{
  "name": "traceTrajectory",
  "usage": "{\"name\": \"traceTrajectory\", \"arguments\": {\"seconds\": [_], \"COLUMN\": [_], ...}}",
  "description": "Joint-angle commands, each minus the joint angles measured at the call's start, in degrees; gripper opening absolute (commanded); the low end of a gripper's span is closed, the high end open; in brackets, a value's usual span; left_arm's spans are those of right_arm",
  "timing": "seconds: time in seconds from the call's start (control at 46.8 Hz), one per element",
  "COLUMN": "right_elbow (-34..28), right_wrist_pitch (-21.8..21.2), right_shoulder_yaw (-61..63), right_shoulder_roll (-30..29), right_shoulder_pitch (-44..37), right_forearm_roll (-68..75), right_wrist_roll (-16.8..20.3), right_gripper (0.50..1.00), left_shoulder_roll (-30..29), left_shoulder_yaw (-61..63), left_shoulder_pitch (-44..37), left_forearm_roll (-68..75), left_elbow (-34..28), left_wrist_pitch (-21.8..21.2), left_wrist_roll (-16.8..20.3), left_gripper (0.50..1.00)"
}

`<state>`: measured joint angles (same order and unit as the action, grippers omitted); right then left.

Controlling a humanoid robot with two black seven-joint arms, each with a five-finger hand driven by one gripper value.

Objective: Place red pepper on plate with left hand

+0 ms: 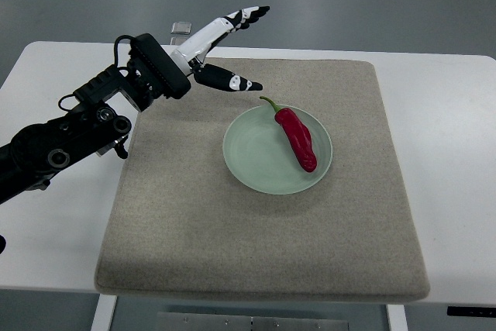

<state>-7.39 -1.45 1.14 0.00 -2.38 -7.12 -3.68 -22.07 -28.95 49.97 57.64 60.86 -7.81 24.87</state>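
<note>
The red pepper (297,137) is seen lying on the pale green plate (256,162), set diagonally across the plate's right half, with its green stem (269,102) reaching over the upper rim and its tip pointing toward the lower right edge. The plate is placed near the middle of a beige mat (194,222), which is spread over a white table (457,191). The left hand (219,53) is held up and to the left of the plate, well apart from the pepper; its fingers (240,21) are stretched out and spread, the thumb is pointed toward the plate, and nothing is gripped. The right hand is not shown. From how things lie, the placement is judged to be done, with the pepper's body resting inside the dish. The pepper is judged to be light, with a glossy skin that would likely be slippery under hard fingertips, and a hollow body that would yield and could be bruised if squeezed hard. Its long, slightly curved form could be rolled on the smooth glaze if nudged. Should it need to be taken up, the thick upper part just below the stem would be favoured, pinched across its width with modest force; the thin stem is judged too slight for 1 secure hold.
</note>
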Motion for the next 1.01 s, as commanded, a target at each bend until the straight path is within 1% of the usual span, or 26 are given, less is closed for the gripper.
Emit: {"name": "traceTrajectory", "arguments": {"seconds": [0.0,0.15,0.257,0.364,0.449,0.513,0.663,0.77,0.984], "right_elbow": [0.0,0.0,0.0,0.0,0.0,0.0,0.0,0.0,0.0], "right_wrist_pitch": [0.0,0.0,0.0,0.0,0.0,0.0,0.0,0.0,0.0], "right_shoulder_yaw": [0.0,0.0,0.0,0.0,0.0,0.0,0.0,0.0,0.0], "right_shoulder_roll": [0.0,0.0,0.0,0.0,0.0,0.0,0.0,0.0,0.0], "right_shoulder_pitch": [0.0,0.0,0.1,0.1,0.0,0.0,0.1,0.0,0.1], "right_forearm_roll": [0.0,0.0,0.0,0.0,0.0,0.0,0.0,0.0,0.0], "right_wrist_roll": [0.0,0.0,0.1,0.0,0.0,0.0,0.0,0.0,0.0], "right_gripper": [0.928,0.928,0.928,0.928,0.928,0.928,0.928,0.928,0.928], "left_shoulder_roll": [-1.3,-3.9,-4.3,-5.0,-5.3,-5.3,-5.2,-5.0,-4.1], "left_shoulder_yaw": [-1.1,-3.5,-3.9,-4.0,-4.1,-4.4,-7.5,-9.9,-10.3], "left_shoulder_pitch": [-0.2,-0.8,-1.9,-2.0,-2.0,-2.0,-3.4,-4.2,-5.0], "left_forearm_roll": [-6.6,-20.5,-32.8,-44.6,-51.0,-53.9,-58.6,-60.5,-63.5], "left_elbow": [-1.0,-2.1,-4.5,-7.2,-9.2,-10.6,-12.9,-13.0,-13.0], "left_wrist_pitch": [0.3,2.0,3.8,4.3,4.4,4.6,6.4,6.8,6.1], "left_wrist_roll": [0.0,-0.1,0.0,0.0,-0.1,-0.1,-0.1,-0.2,-0.1], "left_gripper": [0.996,0.999,0.999,0.999,0.999,1.000,1.000,0.999,0.999]}}
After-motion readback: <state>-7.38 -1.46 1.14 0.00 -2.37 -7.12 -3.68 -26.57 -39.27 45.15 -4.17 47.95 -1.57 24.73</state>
